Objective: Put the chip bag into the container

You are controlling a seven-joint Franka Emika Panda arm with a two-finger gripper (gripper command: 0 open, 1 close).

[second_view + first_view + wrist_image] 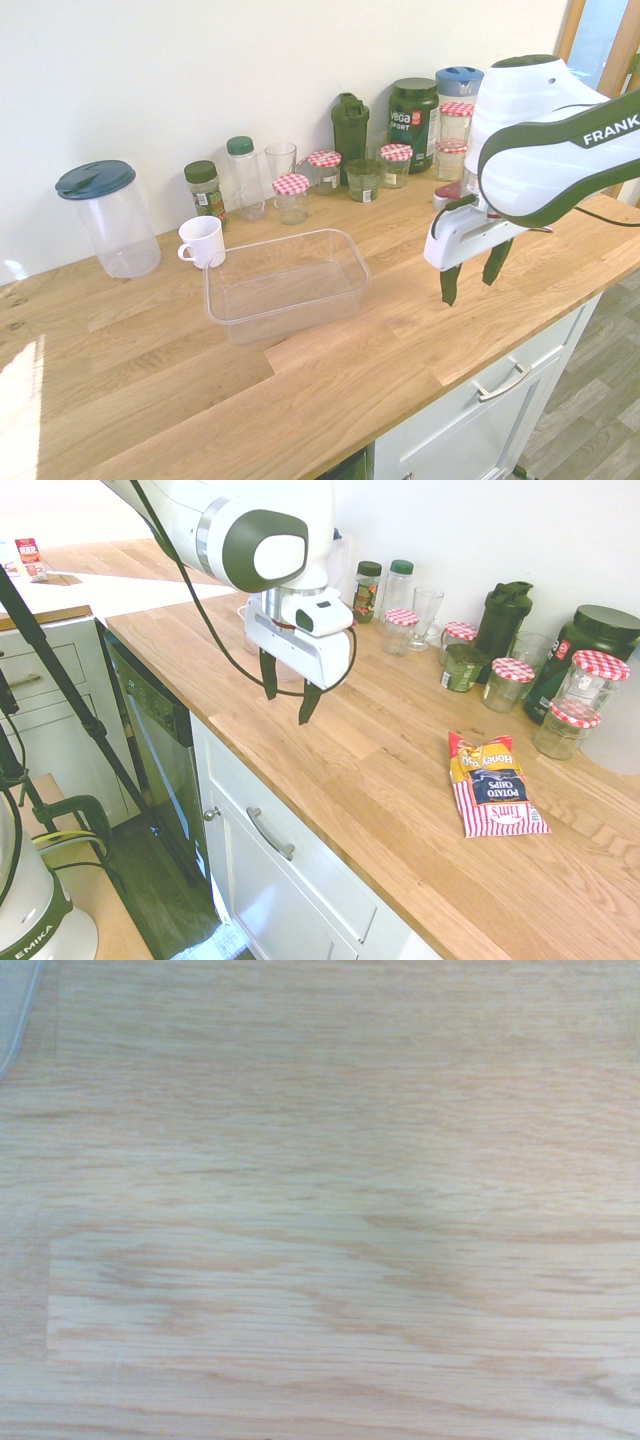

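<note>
Currently the gripper hangs upper centre of the first exterior frame, fingers apart, empty, pointing down over bare countertop. Chip bag lies flat at right of that frame, well apart from the gripper, near the jars. Its long axis runs roughly top to bottom of frame, yellow end toward the jars, striped end toward the counter edge. Container sits centre-left in the second exterior view. Best bet: travel over the bag, align fingers across its short side, descend.
</note>
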